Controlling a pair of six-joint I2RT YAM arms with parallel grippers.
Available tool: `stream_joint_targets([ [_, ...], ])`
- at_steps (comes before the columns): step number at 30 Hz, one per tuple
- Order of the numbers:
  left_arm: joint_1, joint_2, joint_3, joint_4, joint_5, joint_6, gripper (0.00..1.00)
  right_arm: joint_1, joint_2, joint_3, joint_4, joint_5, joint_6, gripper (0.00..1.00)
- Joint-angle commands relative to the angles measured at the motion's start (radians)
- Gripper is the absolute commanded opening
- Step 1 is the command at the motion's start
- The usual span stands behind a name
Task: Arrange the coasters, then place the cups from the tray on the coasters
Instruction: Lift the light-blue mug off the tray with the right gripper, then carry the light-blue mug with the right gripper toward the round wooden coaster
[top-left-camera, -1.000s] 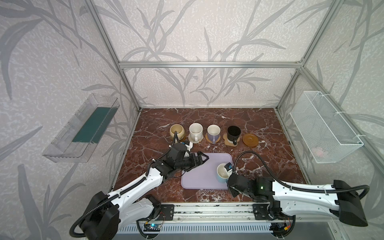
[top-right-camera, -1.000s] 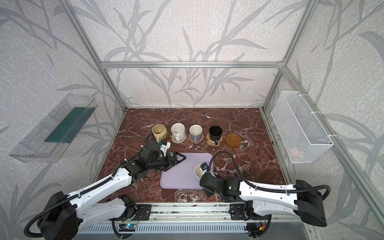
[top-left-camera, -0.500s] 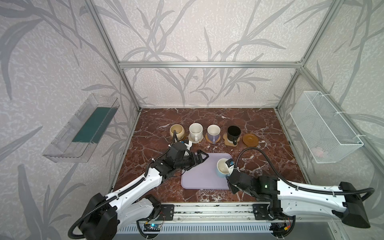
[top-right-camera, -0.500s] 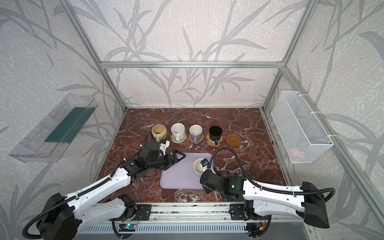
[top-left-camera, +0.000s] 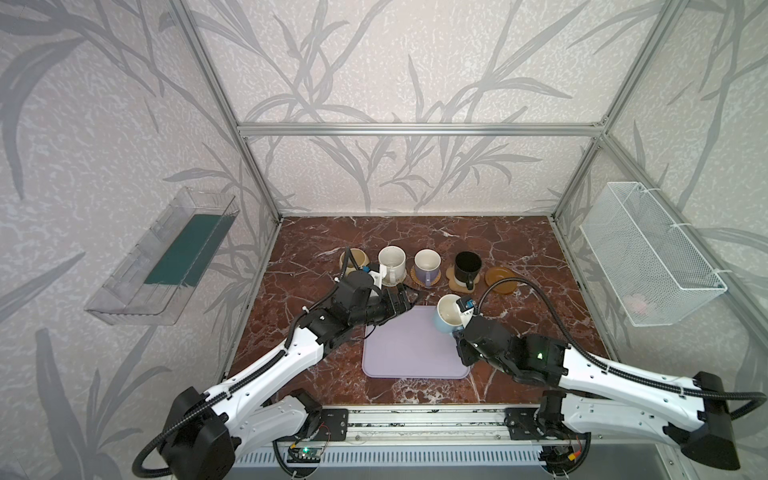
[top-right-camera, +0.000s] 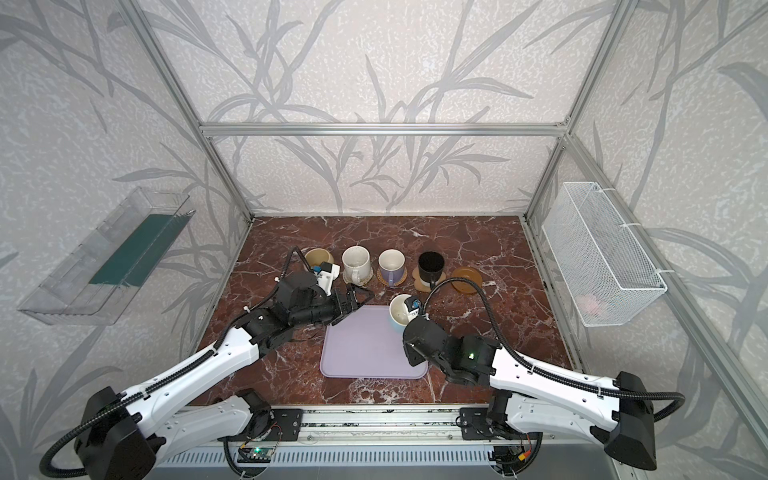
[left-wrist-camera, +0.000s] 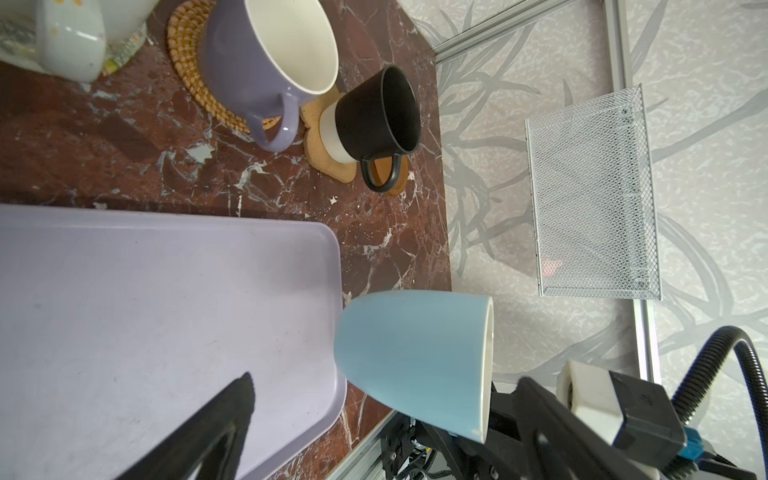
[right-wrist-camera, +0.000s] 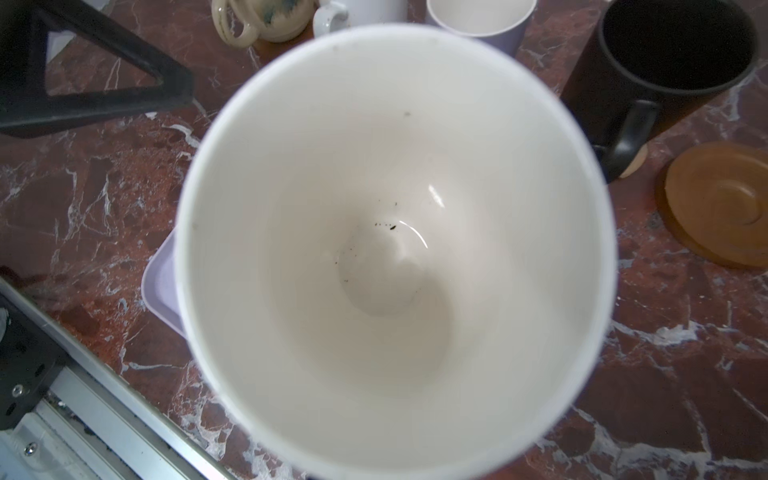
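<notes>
The light blue mug (top-left-camera: 446, 318) has left the tray (top-left-camera: 411, 361). A second ago it sat low by the tray's right edge; it has since been lifted and carried to just above the far right corner, tipped toward the right arm. The right hand (top-left-camera: 460, 328) is clamped on its near side, though the mug hides the fingers.

That leaves the tray bare, so I judge this to be the last cup to place. The beige mug (top-left-camera: 353, 259), white mug (top-left-camera: 391, 262), lilac mug (top-left-camera: 427, 266) and black mug (top-left-camera: 467, 266) already stand on mats in the far row. Only the amber disc (top-left-camera: 500, 280) at the row's right end is free.

The left hand (top-left-camera: 409, 300) hovers by the tray's far left corner, jaws apart and empty, still rising.

Bare tabletop (top-left-camera: 536, 316) lies between the mug and the disc. The black mug's handle juts forward just beside the disc, and the right arm's cable (top-left-camera: 519, 286) arches over it. The wire basket (top-left-camera: 648, 253) is well apart.
</notes>
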Motion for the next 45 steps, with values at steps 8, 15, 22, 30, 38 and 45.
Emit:
stream_joint_targets([
  [8, -0.007, 0.143, 0.238, -0.074, -0.003, 0.059, 0.99, -0.262, -0.012, 0.155, -0.063, -0.122, -0.13, 0.0],
  [15, -0.008, 0.283, 0.39, -0.082, 0.039, 0.106, 0.99, -0.425, 0.0, 0.21, -0.097, -0.212, -0.207, 0.0],
  [22, -0.045, 0.44, 0.554, -0.115, 0.046, 0.144, 0.99, -0.551, 0.047, 0.277, -0.115, -0.263, -0.284, 0.0],
  [30, -0.11, 0.58, 0.749, -0.187, -0.019, 0.197, 0.99, -0.692, 0.099, 0.308, -0.105, -0.317, -0.307, 0.0],
  [38, -0.165, 0.713, 0.927, -0.262, -0.077, 0.228, 0.99, -0.802, 0.171, 0.307, -0.077, -0.323, -0.318, 0.0],
  [45, -0.181, 0.79, 1.004, -0.249, -0.111, 0.22, 0.98, -0.874, 0.253, 0.311, -0.052, -0.332, -0.336, 0.0],
])
